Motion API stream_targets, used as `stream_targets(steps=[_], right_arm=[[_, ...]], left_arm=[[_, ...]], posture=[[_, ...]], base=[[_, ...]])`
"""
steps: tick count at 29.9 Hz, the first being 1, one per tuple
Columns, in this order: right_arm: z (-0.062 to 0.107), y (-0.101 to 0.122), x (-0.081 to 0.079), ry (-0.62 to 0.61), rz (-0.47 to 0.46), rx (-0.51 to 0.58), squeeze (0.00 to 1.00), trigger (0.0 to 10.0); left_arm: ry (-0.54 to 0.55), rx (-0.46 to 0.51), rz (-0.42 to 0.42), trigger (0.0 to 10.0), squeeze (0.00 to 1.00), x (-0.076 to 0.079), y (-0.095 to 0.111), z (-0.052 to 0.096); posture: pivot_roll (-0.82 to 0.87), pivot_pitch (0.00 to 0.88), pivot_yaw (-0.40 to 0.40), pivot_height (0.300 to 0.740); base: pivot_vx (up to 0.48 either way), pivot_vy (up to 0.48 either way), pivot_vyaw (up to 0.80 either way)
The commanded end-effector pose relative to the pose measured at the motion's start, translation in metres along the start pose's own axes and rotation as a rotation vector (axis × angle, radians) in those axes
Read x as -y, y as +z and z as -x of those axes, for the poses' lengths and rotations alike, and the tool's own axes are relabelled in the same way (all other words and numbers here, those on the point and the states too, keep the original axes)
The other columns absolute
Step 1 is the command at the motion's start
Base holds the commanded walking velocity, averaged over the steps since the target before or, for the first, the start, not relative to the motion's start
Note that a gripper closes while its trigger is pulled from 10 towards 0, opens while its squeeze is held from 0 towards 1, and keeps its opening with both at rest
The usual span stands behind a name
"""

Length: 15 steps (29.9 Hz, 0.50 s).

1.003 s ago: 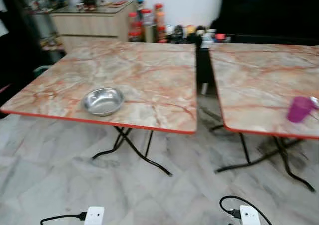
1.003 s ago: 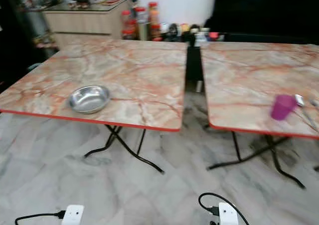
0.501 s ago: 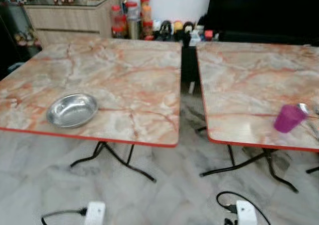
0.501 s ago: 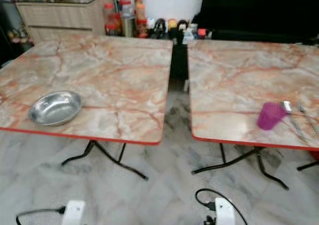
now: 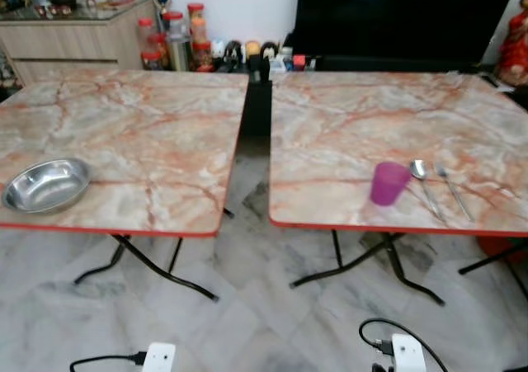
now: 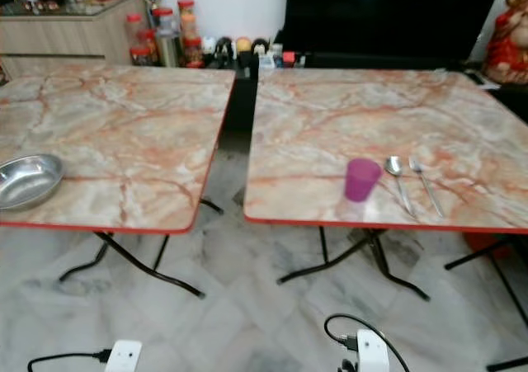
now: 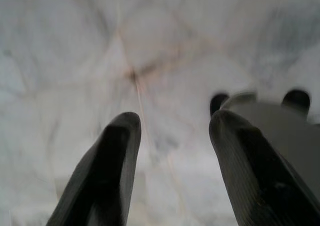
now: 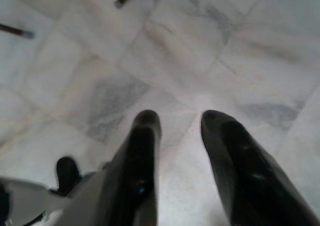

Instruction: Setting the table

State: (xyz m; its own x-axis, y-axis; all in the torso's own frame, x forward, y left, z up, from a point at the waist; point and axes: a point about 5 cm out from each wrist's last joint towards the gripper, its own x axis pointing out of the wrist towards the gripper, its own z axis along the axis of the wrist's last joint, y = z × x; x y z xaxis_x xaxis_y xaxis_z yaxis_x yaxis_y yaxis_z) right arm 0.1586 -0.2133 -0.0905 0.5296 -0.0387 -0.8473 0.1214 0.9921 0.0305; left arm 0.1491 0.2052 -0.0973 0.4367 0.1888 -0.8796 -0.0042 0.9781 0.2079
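On right table [image 5: 346, 116], purple cup [image 5: 388, 182] beside spoon [image 5: 422, 178], both end effectors [image 7: 172, 131] [image 8: 180, 123] spread, empty.

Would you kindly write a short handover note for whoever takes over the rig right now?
Left gripper: open, holding nothing, hanging over the marble floor.
Right gripper: open, holding nothing, also over the floor.
Things: steel bowl sits at the near edge of the left table. Purple cup, spoon and fork sit together near the front edge of the right table.
Done: nothing picked up.
Left: likely bring bowl, cup and cutlery together into one setting.
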Motion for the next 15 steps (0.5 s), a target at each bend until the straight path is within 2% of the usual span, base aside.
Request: stream_targets(steps=[1,13,15], right_arm=[[0.0006,-0.0003,0.0035,-0.009,0.004,0.0,0.0,10.0],[0.0006,-0.0002,0.0039,-0.012,0.004,-0.003,0.0,10.0],[0.0006,-0.0002,0.004,-0.012,0.004,-0.003,0.0,10.0]], left_arm=[[0.0,0.015,-0.019,10.0,0.0,0.0005,0.0072,-0.0006],[0.002,0.016,-0.015,10.0,0.0,0.0003,0.0095,-0.0009],[0.003,0.016,-0.015,10.0,0.0,0.0002,0.0095,-0.0009]], posture=[[0.0,0.0,-0.023,0.74],[0.0,0.0,-0.027,0.74],[0.0,0.0,-0.027,0.74]], base=[[0.0,-0.465,0.0],[0.0,-0.466,0.0],[0.244,-0.409,0.0]])
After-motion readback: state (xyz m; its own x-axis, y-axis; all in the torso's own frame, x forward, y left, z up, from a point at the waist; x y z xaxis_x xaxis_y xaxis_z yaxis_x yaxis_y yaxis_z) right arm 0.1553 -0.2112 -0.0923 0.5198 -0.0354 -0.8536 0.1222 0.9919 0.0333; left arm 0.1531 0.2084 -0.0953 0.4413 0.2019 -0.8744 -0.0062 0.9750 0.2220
